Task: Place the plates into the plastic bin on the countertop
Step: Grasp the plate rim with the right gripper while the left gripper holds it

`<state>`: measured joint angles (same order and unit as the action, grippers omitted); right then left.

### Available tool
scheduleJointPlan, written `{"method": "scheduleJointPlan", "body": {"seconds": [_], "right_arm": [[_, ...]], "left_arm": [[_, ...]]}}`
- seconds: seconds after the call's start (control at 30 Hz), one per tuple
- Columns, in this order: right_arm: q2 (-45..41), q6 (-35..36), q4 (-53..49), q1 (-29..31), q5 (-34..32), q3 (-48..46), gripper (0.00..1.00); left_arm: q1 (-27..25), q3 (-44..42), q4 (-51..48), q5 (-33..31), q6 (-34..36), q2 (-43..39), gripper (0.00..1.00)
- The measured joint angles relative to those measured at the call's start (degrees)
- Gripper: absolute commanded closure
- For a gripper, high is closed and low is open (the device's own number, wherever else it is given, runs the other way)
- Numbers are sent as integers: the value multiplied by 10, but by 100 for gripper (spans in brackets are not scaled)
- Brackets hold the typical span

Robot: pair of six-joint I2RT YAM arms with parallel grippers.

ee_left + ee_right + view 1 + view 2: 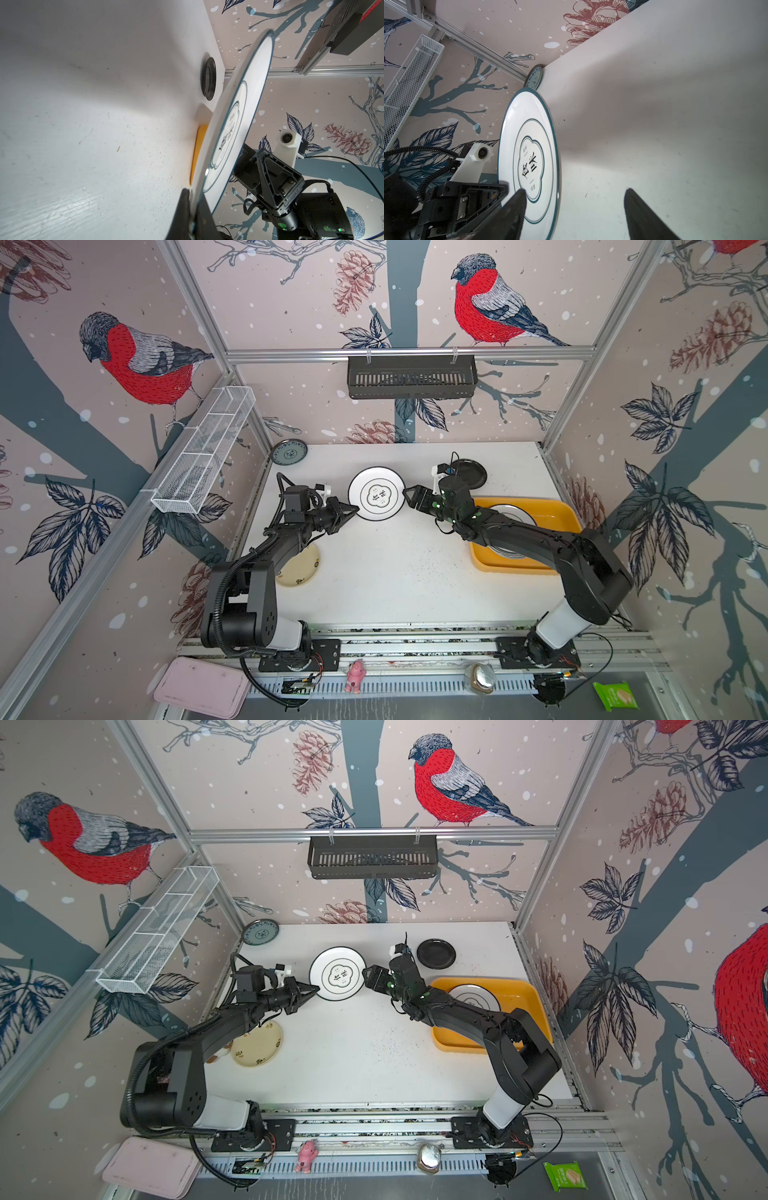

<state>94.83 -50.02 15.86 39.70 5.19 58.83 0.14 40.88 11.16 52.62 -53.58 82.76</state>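
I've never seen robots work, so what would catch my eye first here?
The white plate hangs in mid-air above the table, its rim pinched by the left gripper, while the open right gripper reaches for the opposite edge. To the right sits the yellow bin, with a stack of plates already in it. Big red birds loom behind.

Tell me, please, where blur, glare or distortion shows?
Both top views: wide-angle distortion splays the frame posts; left wrist view: sheen on the countertop, the white plate blurred at its near rim; right wrist view: foreground fingers dark and soft.
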Motion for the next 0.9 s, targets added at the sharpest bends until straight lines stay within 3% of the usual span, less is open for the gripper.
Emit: {"method": "scheduleJointPlan", "body": {"seconds": [0.13,0.47,0.67,0.9], "right_arm": [[23,-9,-3,1,19,19,39],[45,-12,-3,6,44,31,80],[46,-28,7,6,55,32,93],[46,-39,15,6,55,33,97]], "left_arm": [[-2,1,1,3,0,1,100],[-3,1,4,13,0,6,100],[-3,-1,6,13,-3,10,100],[-3,-2,19,20,-6,11,69]]}}
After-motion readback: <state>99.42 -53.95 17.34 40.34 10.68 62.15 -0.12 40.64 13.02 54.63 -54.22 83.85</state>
